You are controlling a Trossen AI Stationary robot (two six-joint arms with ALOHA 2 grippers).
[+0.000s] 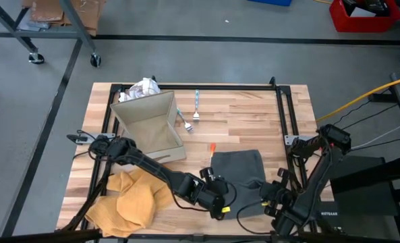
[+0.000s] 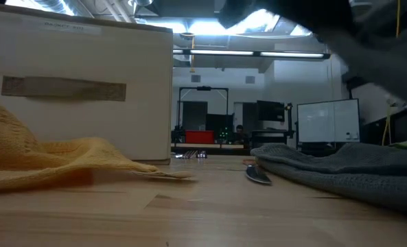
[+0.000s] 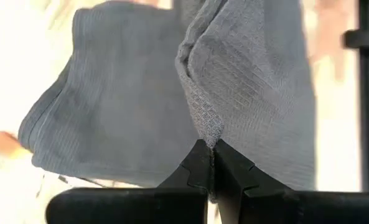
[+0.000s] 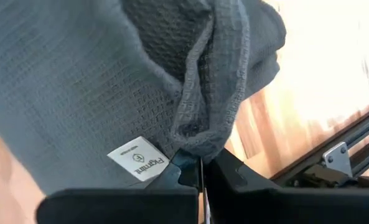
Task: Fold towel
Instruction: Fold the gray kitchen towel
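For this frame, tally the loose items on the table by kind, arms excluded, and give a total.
Towels: 2, a grey waffle-weave towel pinched by the left gripper and right gripper, and a crumpled yellow towel.
Boxes: 1, a beige fabric storage box.
Forks: 2, metal forks.
Crumpled white items: 1, a white wad behind the box.
Small orange objects: 1, orange piece.
Total: 7

We see a lab or workshop: a pale wooden butcher-block table [image 1: 253, 115] on a grey concrete floor [image 1: 186, 61], a red plastic bin [image 1: 363, 16], long ceiling strip lights [image 2: 258, 55], a whiteboard and dark metal racks [image 2: 202, 113].
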